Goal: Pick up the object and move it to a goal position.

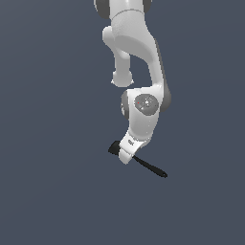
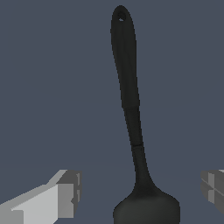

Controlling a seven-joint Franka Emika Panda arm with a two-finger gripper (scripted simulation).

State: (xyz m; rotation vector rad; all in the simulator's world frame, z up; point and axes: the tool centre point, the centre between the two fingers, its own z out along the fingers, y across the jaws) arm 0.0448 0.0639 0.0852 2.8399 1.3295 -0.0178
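Note:
The object is an all-black spatula (image 1: 152, 167) lying flat on the dark grey surface. Its blade pokes out toward the exterior view's left of my hand and its thin handle runs out to the right. My gripper (image 1: 125, 154) is low over the blade end. In the wrist view the spatula (image 2: 130, 105) lies lengthwise between the fingers, its neck and blade in the gap. The gripper (image 2: 140, 192) is open, and both fingertips (image 2: 65, 194) stand well apart from the spatula. No goal marker shows.
The plain dark grey surface (image 1: 48, 191) fills both views. The white arm (image 1: 134, 43) comes down from the top of the exterior view. No other objects or edges are in sight.

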